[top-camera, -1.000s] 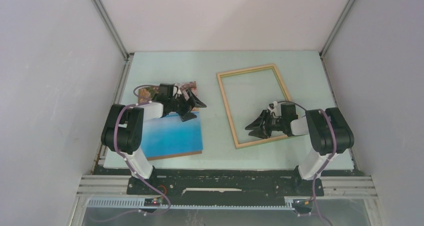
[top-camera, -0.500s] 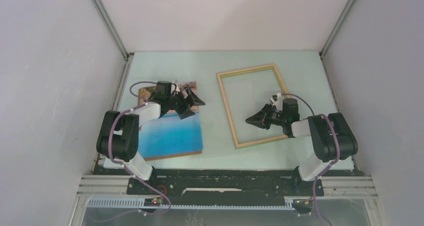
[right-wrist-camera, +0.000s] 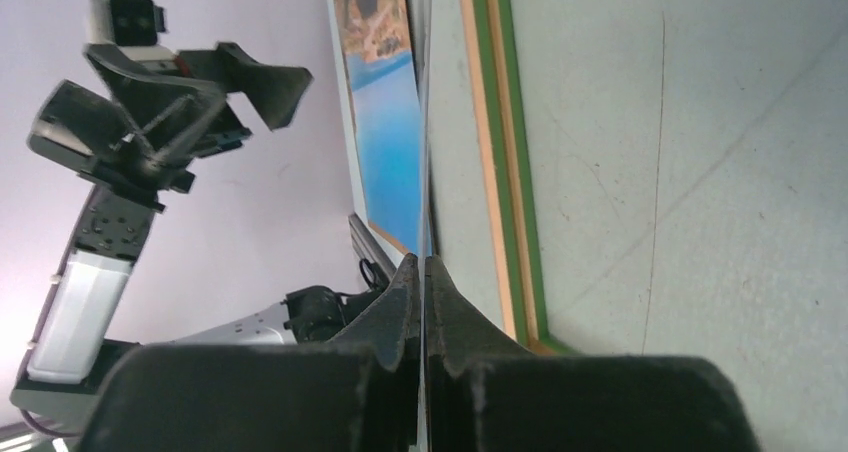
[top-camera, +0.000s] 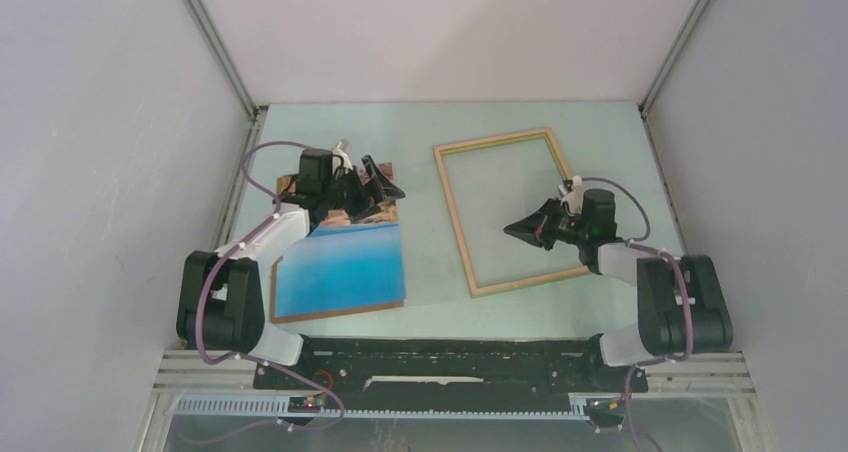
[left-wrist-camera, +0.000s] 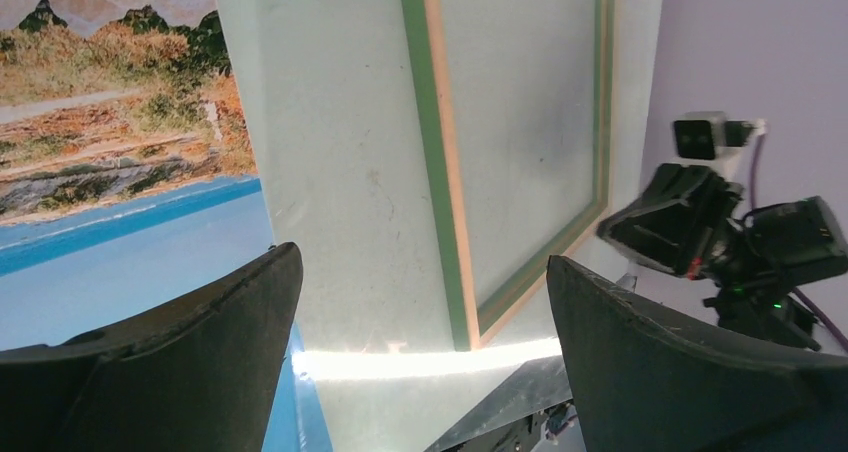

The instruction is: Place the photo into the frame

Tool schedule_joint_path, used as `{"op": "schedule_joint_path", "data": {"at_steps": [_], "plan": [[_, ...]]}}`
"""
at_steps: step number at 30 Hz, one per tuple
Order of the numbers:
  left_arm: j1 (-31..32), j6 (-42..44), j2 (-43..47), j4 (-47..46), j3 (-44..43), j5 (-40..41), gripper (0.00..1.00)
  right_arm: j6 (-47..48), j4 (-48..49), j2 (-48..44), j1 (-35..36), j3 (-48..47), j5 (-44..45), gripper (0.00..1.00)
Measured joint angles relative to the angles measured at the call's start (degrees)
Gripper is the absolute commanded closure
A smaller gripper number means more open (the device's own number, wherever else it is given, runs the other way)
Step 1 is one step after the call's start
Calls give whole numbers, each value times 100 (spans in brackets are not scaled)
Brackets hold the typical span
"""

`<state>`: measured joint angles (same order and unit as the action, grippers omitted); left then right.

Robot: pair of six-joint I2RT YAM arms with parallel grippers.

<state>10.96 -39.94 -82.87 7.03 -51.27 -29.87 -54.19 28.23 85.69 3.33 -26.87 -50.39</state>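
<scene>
Left gripper [top-camera: 378, 198] hangs with its jaws spread wide apart above the cliff end of the photo [top-camera: 340, 267], and it holds nothing. My right gripper [top-camera: 512, 229] has its jaws pressed together, also with nothing between them, over the inside of the frame [top-camera: 495, 139]. The photo lies picture side up on the pale green table [top-camera: 430, 272], left of the frame and apart from it. The frame lies flat, light wood upward. I see plain grey walls [top-camera: 100, 192] on 3 sides. Compared with 1 second ago, both grippers are higher above the table, the right jaws have closed, and the photo and frame have not moved.
</scene>
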Motion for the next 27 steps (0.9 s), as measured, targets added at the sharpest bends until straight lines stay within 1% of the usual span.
{"op": "schedule_joint_path", "data": {"at_steps": [5, 9, 11, 12, 13, 14, 15, 16, 18, 21, 27], "plan": [[57, 17, -103, 177, 0, 79, 0, 695, -1429, -942, -332, -365, 118, 100], [380, 46, -101, 348, 0, 343, 2, 1384, -2809, -1845, -800, -728, 201, 100], [699, 11, -101, 391, 0, 509, 6, 1700, -3453, -2188, -1051, -957, 247, 100], [890, -28, -103, 409, 0, 627, 10, 1967, -4013, -2446, -1285, -1213, 282, 100], [1086, -81, -114, 435, -11, 743, 11, 2006, -4096, -2490, -1320, -1255, 289, 100], [1228, -133, -140, 472, -39, 844, 12, 2173, -4452, -2627, -1497, -1438, 334, 100], [1423, -216, -216, 560, -138, 990, 14, 2288, -4706, -2719, -1606, -1576, 363, 100], [1582, -284, -337, 638, -286, 1110, 18, 2415, -5038, -2815, -1725, -1764, 402, 100], [1847, -435, -634, 734, -625, 1327, 21, 2612, -5633, -2949, -1873, -2164, 531, 100], [2199, -575, -1139, 844, -1154, 1681, 31, 2844, -6260, -3086, -1937, -2758, 741, 100], [2710, -682, -2238, 1305, -2247, 2277, 44, 3123, -7136, -3401, -1939, -3613, 1019, 100]]}}
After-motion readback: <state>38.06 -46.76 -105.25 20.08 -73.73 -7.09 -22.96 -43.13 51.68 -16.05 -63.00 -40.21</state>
